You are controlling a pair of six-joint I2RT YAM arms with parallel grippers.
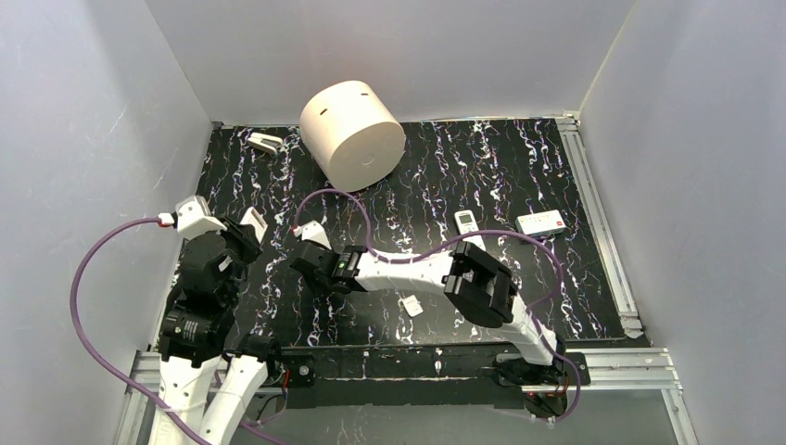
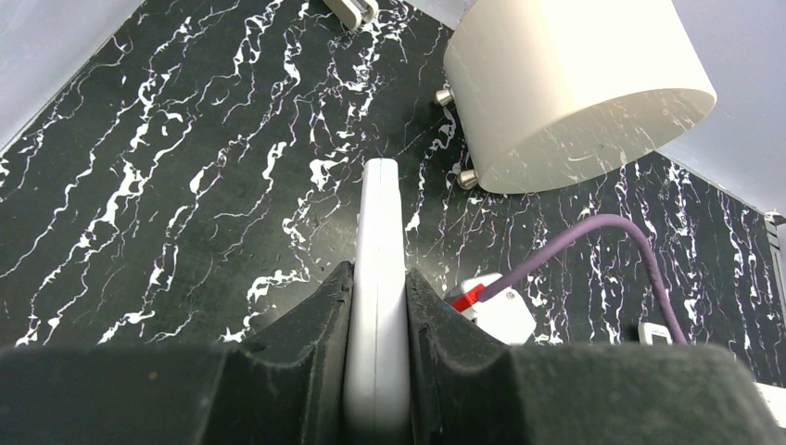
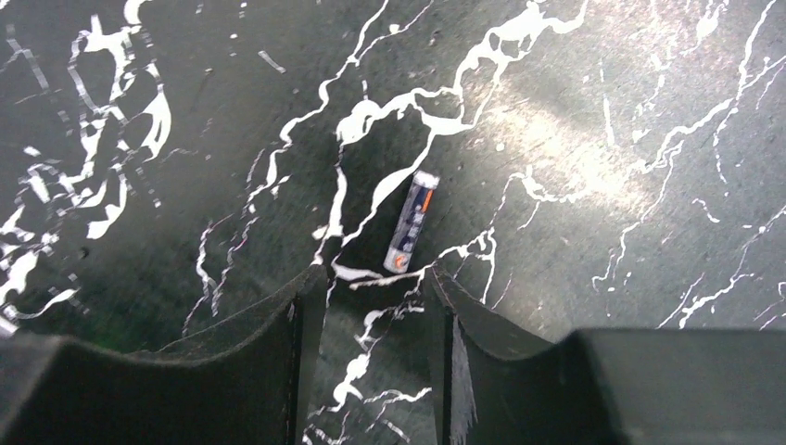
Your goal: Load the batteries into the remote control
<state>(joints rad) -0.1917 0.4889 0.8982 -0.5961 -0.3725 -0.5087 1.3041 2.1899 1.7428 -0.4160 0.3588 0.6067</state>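
Observation:
My left gripper (image 2: 378, 289) is shut on a white remote control (image 2: 380, 232), held on edge above the mat with its end sticking out past the fingertips. From above, that remote (image 1: 253, 222) shows at the left gripper (image 1: 243, 237) on the left side of the mat. One small battery (image 3: 412, 221) with an orange-red end lies on the black marbled mat. It sits just beyond the tips of my right gripper (image 3: 371, 283), which is open with only mat between its fingers. In the top view the right gripper (image 1: 310, 261) reaches left toward the middle of the mat, and the battery is hidden there.
A large cream cylinder (image 1: 352, 133) lies on its side at the back. A second small white remote (image 1: 467, 221) and a white device with a red mark (image 1: 541, 222) lie at the right. A small white cover piece (image 1: 412, 305) rests near the front edge. Another small object (image 1: 264, 142) sits at the back left.

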